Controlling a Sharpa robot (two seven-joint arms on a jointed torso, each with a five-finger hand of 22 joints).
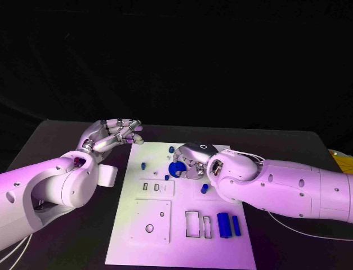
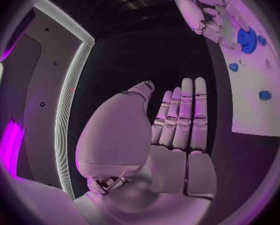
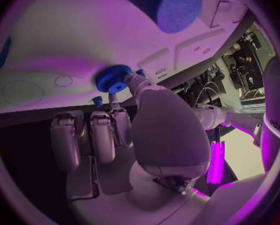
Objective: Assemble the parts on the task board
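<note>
Right hand point(image 1: 194, 159) over the task board point(image 1: 184, 242), holding a blue gear point(image 1: 176, 168); in wrist view, fingertip point(image 3: 137, 80) touched the gear's toothed rim. Two blue cylinders point(image 1: 229, 224) lay flat near the board's right edge. Left hand point(image 1: 111, 135) hovered off the board's far left corner over black table point(image 1: 62, 140), fingers straight and pressed together, holding nothing.

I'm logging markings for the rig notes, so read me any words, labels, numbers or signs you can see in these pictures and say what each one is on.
No text can be read for certain.
Right arm: dark lettering at the edge of the right wrist view, cut off and too blurred to read.
Task board: no printing seen, just cut-outs and blue parts.
Left hand and right hand: no readable marks.
</note>
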